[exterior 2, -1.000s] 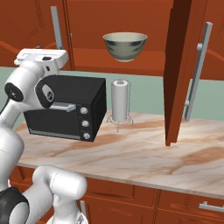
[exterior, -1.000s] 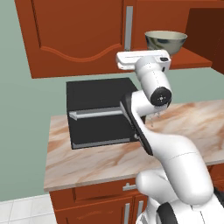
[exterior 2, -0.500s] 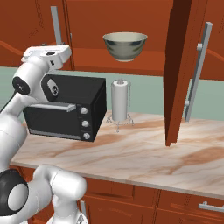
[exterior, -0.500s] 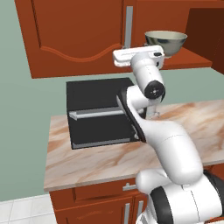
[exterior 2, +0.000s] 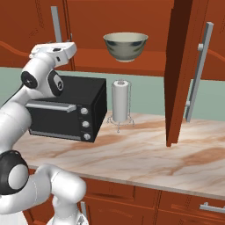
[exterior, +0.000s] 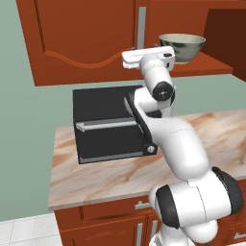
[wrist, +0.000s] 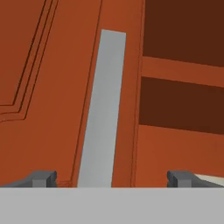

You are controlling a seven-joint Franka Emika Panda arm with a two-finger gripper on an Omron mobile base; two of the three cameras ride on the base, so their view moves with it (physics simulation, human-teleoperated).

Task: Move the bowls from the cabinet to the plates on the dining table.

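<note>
One bowl: a single grey bowl (exterior 2: 125, 45) is sitting upright on the open cabinet (exterior 2: 132, 17) shelf, cream inside showing at the rim; a second bowl is not appearing in these frames.
Fingers: the gripper (wrist: 112, 178) is standing wide open, its two dark tips spread far apart and holding nothing.
Bowl from fingers: in the right base view the bowl is lying to the right of the raised hand and slightly higher, well apart, with a shut door panel and its grey handle (exterior 2: 56, 24) right by the hand.
What the hand is facing: in the hand view a long grey bar handle (wrist: 103, 109) is running up between the tips, nearer the left one, with the dark open cabinet interior opening to its right.
Long axis: the bowl is round, so no long axis is mattering; the rim, facing up, is looking like the likeliest place to pinch.
Coming move, as judged: the hand is going to the shut door's grey handle, away from the bowl.
Doors: one door (exterior 2: 182, 70) is hanging open at the right, edge-on to the camera, its own bar handle (exterior 2: 198, 70) running vertically.
On the desk: one black oven (exterior 2: 66, 112) and one paper-towel roll (exterior 2: 121, 102) are standing on the marble desk (exterior 2: 145, 154) below the shelf.
Arms: one arm is working, so no choice of hand is arising.
Plates: none are appearing here.
</note>
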